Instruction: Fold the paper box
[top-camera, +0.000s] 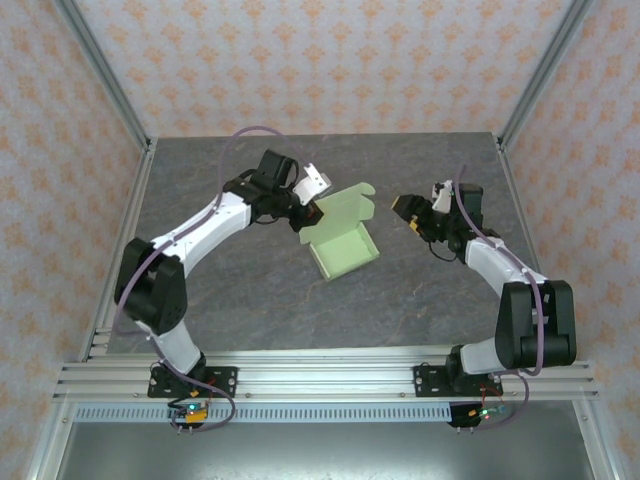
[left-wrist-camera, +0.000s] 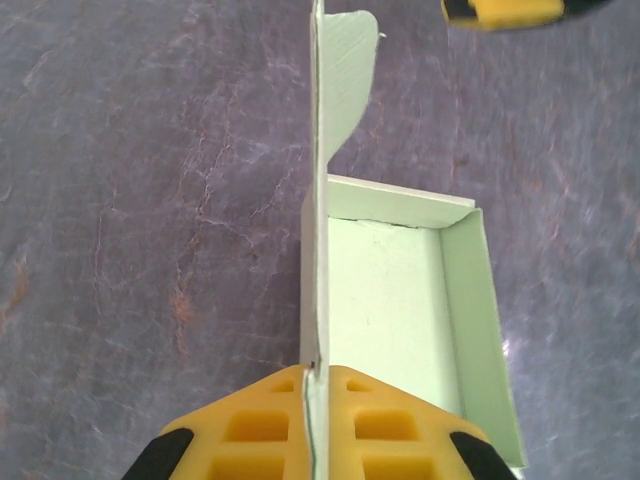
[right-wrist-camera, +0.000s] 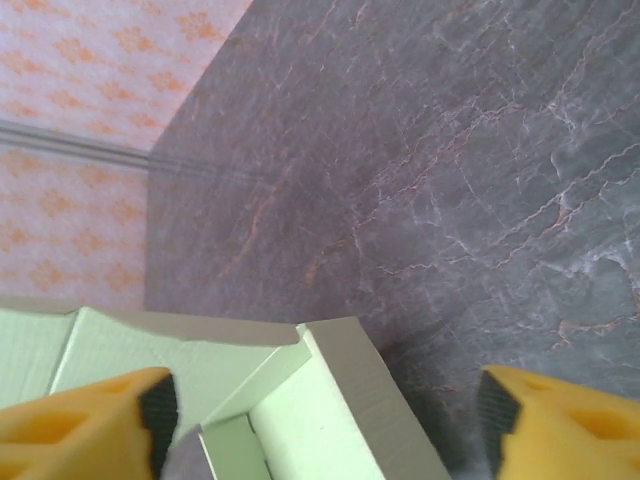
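From the metal rail (top-camera: 320, 375) that carries both arm bases at the near edge, the grey, marble-veined tabletop (top-camera: 250, 300) runs back to the paper box (top-camera: 345, 248), which sits near the middle of the slab between the two arms.

The box looks largely formed. In the left wrist view, its shallow tray (left-wrist-camera: 390, 300) of thin, pale-green matte card has side walls standing square along its far and right sides. The lid panel (left-wrist-camera: 340, 90), with one rounded ear at its end, stands upright on the box's left edge and has not been brought down. By these pictures, closing the lid and tucking its tabs are what remain.

The left end effector (left-wrist-camera: 315, 400) has its yellow pads pressed together on the upright card, pinching the box by that panel. The right end effector (right-wrist-camera: 325, 430) stands spread wide. A folded corner of the box lies beyond its yellow fingers (right-wrist-camera: 100, 425), and neither finger is clearly touching it. From above it sits just beside the box's right side (top-camera: 410, 213).

Behind the tabletop rise walls (top-camera: 320, 60) papered in a peach floral pattern, framed by slanting metal posts.
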